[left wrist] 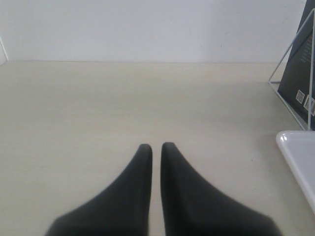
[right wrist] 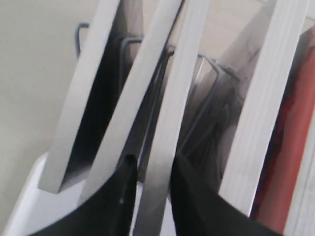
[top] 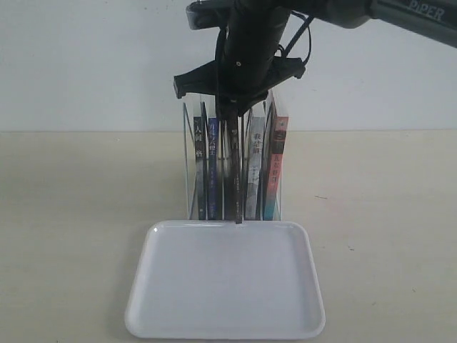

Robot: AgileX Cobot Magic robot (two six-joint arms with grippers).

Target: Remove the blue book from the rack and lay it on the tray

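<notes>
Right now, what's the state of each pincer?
Left pincer: shut, empty.
Right pincer: astride the top edge of the middle dark-spined book; not clamped.

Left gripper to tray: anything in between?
Nothing. The left wrist view shows only bare tabletop between the left gripper and the tray rim.

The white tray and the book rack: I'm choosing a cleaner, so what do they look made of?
The white shallow rectangular tray looks like moulded plastic: smooth, evenly white, faintly glossy, with a rounded raised rim. The upright book rack seems to be an open wire frame, as it has see-through gaps, with thin grey dividers that look like metal wire.
</notes>
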